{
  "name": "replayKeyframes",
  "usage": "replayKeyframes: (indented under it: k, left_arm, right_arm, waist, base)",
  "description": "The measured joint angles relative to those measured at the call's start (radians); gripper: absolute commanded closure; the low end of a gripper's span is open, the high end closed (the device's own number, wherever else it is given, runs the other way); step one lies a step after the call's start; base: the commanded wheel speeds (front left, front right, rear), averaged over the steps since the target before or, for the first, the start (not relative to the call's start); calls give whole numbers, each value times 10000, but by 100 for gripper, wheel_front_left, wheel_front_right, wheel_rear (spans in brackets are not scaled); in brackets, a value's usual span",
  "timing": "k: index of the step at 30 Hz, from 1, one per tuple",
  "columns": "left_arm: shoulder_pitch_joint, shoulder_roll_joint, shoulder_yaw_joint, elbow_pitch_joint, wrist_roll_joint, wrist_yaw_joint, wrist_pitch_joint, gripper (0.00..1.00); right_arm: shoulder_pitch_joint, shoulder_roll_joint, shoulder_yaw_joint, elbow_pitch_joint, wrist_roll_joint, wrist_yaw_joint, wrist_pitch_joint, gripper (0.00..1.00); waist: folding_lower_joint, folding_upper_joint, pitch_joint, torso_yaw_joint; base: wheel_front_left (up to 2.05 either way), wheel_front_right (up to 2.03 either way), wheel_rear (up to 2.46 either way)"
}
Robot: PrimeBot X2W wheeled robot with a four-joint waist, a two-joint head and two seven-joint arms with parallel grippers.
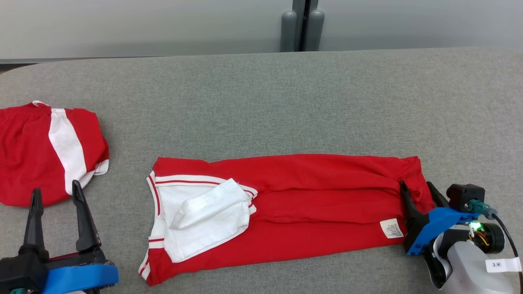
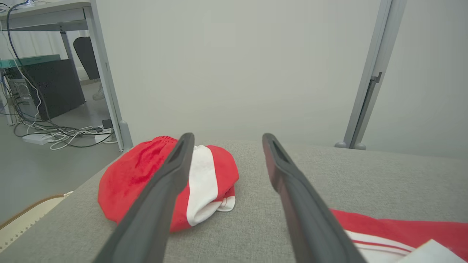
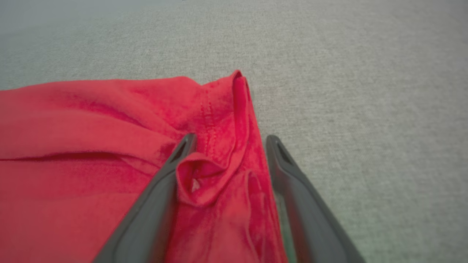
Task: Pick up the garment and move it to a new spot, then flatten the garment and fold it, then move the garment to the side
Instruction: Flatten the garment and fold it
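My right gripper (image 1: 416, 184): fingers spread, straddling bunched end of red shirt (image 1: 310, 196). My left gripper (image 1: 56, 187): spread, empty, near red shorts (image 1: 24, 155).

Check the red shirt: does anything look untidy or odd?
The shirt is puckered at its right end into a fold between the fingers of the open right gripper, and its white sleeve lies crumpled on top.
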Motion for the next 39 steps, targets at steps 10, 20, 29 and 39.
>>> replayKeyframes:
  k: [10, 20, 29, 39]
  left_arm:
    - [135, -140, 161, 336, 583, 180, 0, 0]
    - [363, -174, 171, 443, 669, 221, 0, 0]
    - [423, -180, 184, 479, 725, 201, 0, 0]
    - [506, -184, 38, 577, 736, 215, 0, 0]
  right_arm:
    - [-41, 180, 466, 320, 731, 0, -10, 100]
    - [-49, -924, 192, 121, 1041, 4, 19, 100]
    - [-328, -1820, -433, 58, 729, 4, 17, 100]
    - [49, -556, 420, -1335, 819, 2, 17, 100]
  waist:
    - [1, 0, -105, 17]
    - [1, 3, -409, -160]
    - [0, 3, -554, -289]
    - [0, 3, -749, -349]
  base:
    - [0, 0, 0]
    - [0, 0, 0]
    - [0, 0, 0]
    - [0, 0, 0]
